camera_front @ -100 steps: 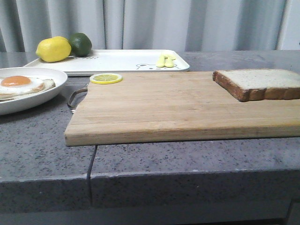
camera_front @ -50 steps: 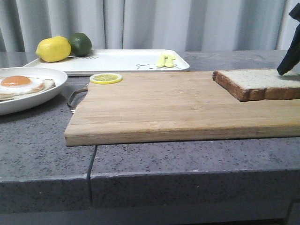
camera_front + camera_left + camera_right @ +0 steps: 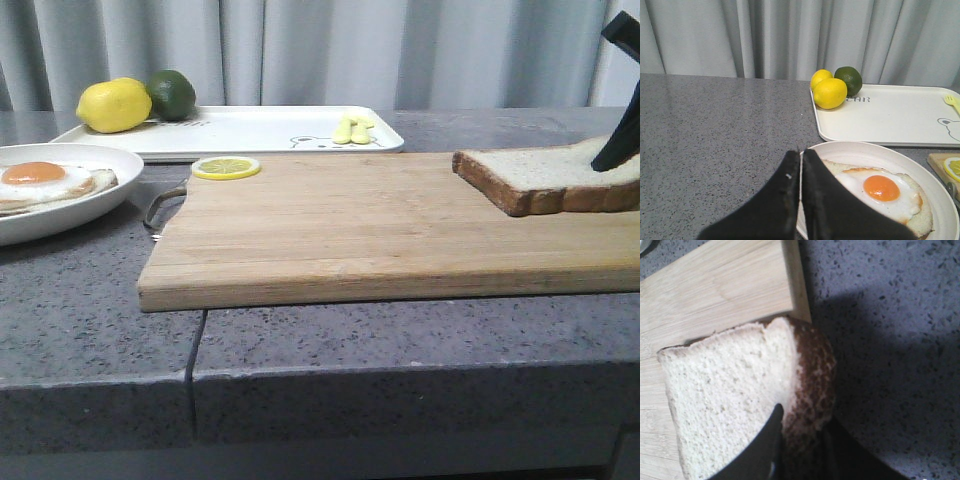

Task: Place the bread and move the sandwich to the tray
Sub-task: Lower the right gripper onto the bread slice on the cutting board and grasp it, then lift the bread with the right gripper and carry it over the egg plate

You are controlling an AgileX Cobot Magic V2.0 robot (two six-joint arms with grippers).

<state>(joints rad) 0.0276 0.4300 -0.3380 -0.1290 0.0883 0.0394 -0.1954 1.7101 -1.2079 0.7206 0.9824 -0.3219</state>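
Observation:
The bread (image 3: 530, 178) lies at the right end of the wooden cutting board (image 3: 340, 230). My right gripper (image 3: 612, 152) is shut on the bread (image 3: 730, 400) at its crust edge, one finger on the white face and one against the crust, midpoint (image 3: 802, 420). That end looks slightly raised. The sandwich (image 3: 45, 180), a bread slice topped with a fried egg, sits on the round white plate (image 3: 70, 215) at the left. My left gripper (image 3: 801, 152) is shut and empty, hovering at the near rim of that plate (image 3: 850, 150) beside the sandwich (image 3: 880, 192). The tray (image 3: 260, 125) lies behind the board.
A lemon (image 3: 113, 105) and an avocado (image 3: 172, 93) rest on the tray's left end, and a yellow utensil (image 3: 353, 130) lies near its bear drawing. A lemon slice (image 3: 226, 167) sits on the board's far left corner. The counter edge runs close in front.
My right gripper has come in from the right and dropped onto the bread's right edge, closing on it. The bread's right end has tipped up slightly.

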